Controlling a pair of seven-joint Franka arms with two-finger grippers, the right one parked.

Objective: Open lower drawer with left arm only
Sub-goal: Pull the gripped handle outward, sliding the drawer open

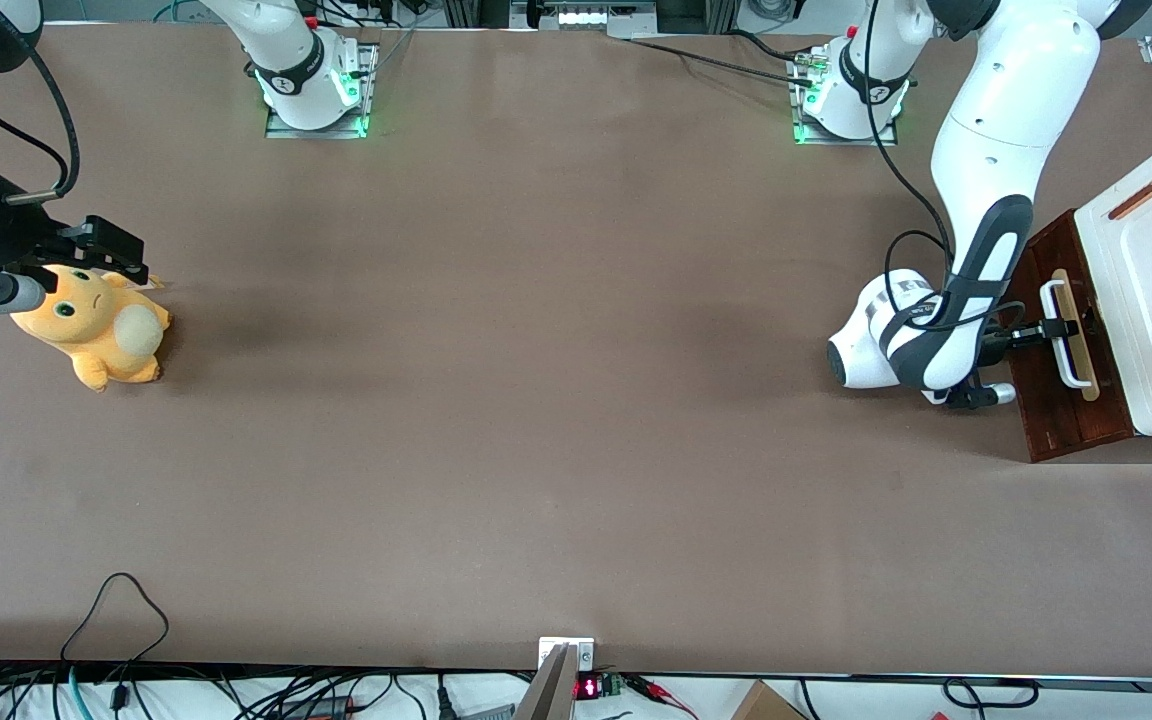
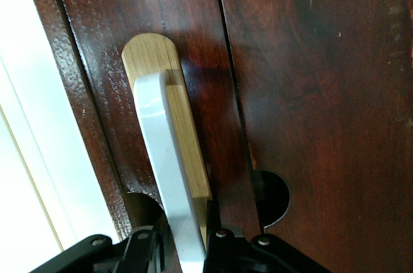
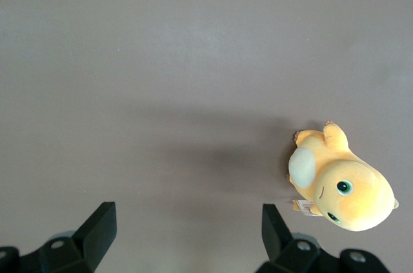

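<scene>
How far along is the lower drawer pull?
Done: the left arm has reached the cabinet and its gripper sits at the white handle, with fingers either side of it. In hand: the grasp. Left: the pull; the lower drawer shows no light wood interior.

Wide brown table [image 1: 536, 400], cables [image 1: 116, 690] along its near edge

My matt black hand [image 2: 187, 250] sits at the lower drawer [image 2: 310, 92], whose dark red-brown wood front is glossy and slightly pebbled, with a pale smooth wood strip [image 2: 169, 111] and a shiny white plastic-looking handle [image 2: 164, 176]. The brown worktop [image 1: 536, 400] looks matt.
</scene>
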